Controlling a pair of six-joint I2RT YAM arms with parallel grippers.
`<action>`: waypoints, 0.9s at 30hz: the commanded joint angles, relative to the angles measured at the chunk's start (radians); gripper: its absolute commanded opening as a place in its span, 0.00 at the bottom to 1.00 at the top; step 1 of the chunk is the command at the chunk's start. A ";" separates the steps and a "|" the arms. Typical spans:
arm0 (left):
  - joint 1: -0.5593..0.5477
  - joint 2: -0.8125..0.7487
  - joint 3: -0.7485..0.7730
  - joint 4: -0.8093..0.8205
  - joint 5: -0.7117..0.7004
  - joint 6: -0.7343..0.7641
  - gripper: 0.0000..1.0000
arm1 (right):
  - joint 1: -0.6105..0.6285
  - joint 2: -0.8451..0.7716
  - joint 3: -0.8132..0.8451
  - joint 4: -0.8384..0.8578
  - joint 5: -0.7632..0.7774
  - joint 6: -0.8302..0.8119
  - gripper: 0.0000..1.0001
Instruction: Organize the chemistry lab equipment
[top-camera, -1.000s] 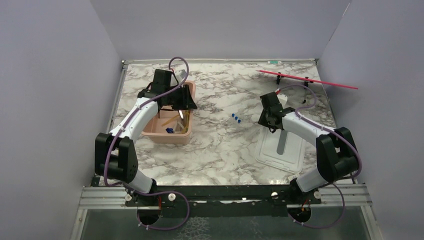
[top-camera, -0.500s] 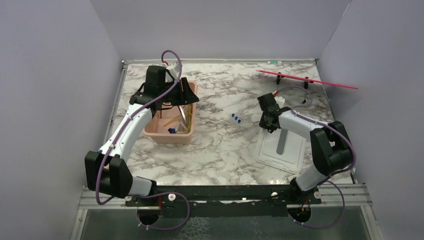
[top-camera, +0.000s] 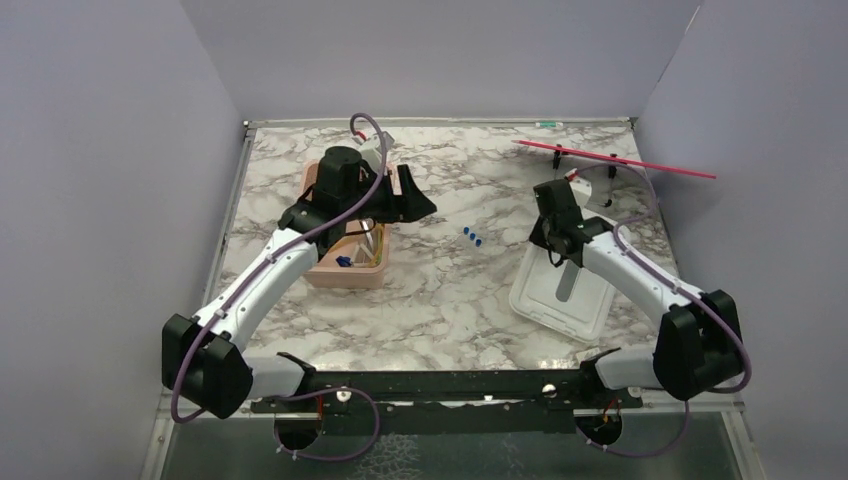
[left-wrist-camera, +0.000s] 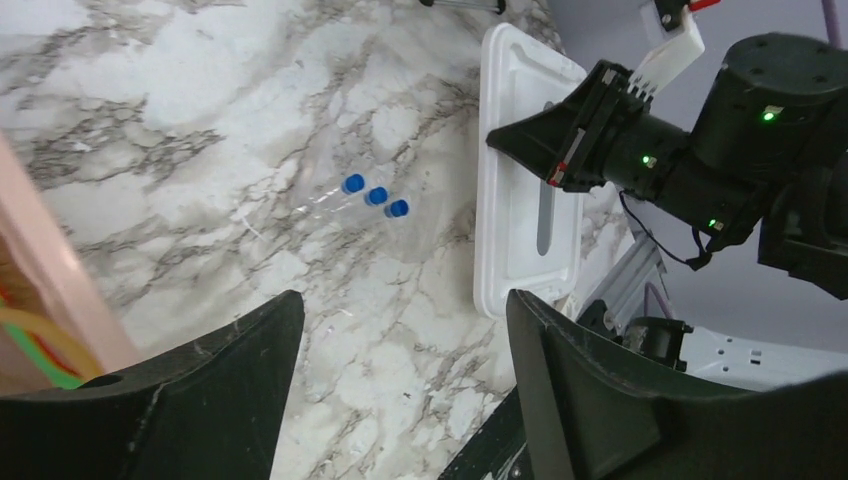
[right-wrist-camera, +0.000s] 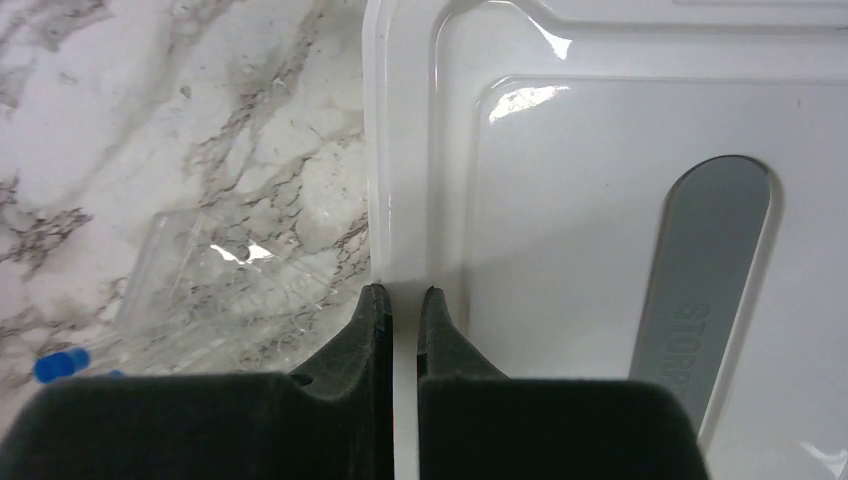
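The right gripper (right-wrist-camera: 402, 300) has its jaws pinched on the white lid (right-wrist-camera: 560, 210) at its rim, while the left gripper (left-wrist-camera: 402, 305) hangs jaws agape and empty above the surface (top-camera: 450, 300) between pink tub (top-camera: 345, 276) and blue-capped tubes (left-wrist-camera: 370, 197).

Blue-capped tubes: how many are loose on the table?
3. The blue-capped tubes lie side by side in one row on the table, between the pink tub and the white lid. Others may be hidden inside the tub.
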 joint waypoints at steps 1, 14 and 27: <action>-0.092 0.001 -0.025 0.135 -0.046 -0.054 0.79 | -0.006 -0.110 0.017 -0.059 0.008 0.024 0.01; -0.447 0.213 -0.078 0.484 -0.203 -0.154 0.80 | -0.005 -0.375 0.023 -0.013 -0.238 0.087 0.01; -0.523 0.367 -0.036 0.589 -0.073 -0.182 0.60 | -0.006 -0.414 0.030 0.029 -0.346 0.153 0.01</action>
